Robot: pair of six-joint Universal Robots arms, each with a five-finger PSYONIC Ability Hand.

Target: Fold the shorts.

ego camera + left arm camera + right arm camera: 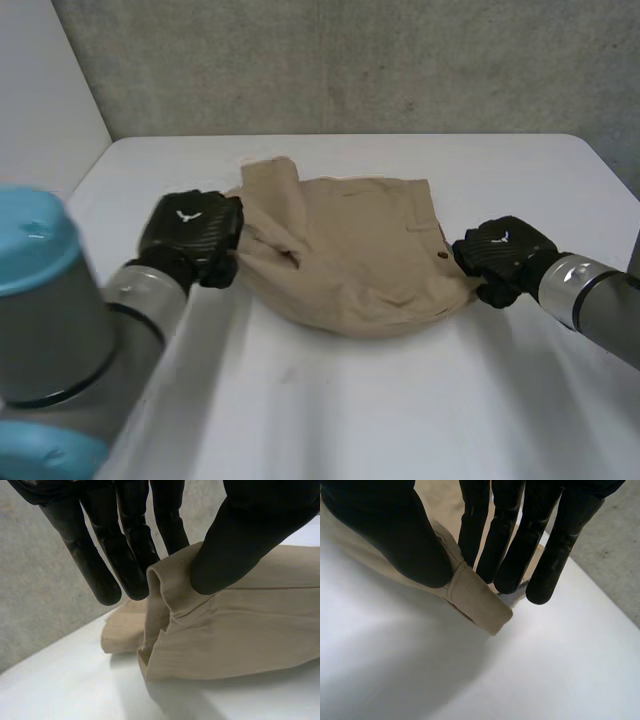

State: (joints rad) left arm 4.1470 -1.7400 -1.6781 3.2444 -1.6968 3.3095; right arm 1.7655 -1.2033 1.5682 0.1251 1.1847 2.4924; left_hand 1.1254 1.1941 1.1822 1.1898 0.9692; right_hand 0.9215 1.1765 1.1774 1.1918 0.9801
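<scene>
The tan shorts (350, 250) lie in the middle of the white table (350, 410), bunched into a rounded shape whose near edge curves from one hand to the other. One part sticks up at the far left, and a small dark button (443, 256) sits near the right edge. No label or print can be read on the cloth. The left hand (190, 238) is at the left edge of the shorts. In its wrist view a raised fold of the hemmed edge stands between the thumb (235, 540) on one side and the fingers (132, 555) on the other, so the hand is pinched onto the cloth. Below the fold the fabric drops to the table. The right hand (505, 258) is at the right edge, just beside the button. In its wrist view the thumb (395, 535) presses a stitched band of the shorts against the fingers (510, 550), clamping it, and the folded corner of that band pokes out past the thumb above the table. The back of each black hand carries a small white emblem with no lettering that can be made out. A grey concrete wall (350, 60) rises behind the table's far edge.
</scene>
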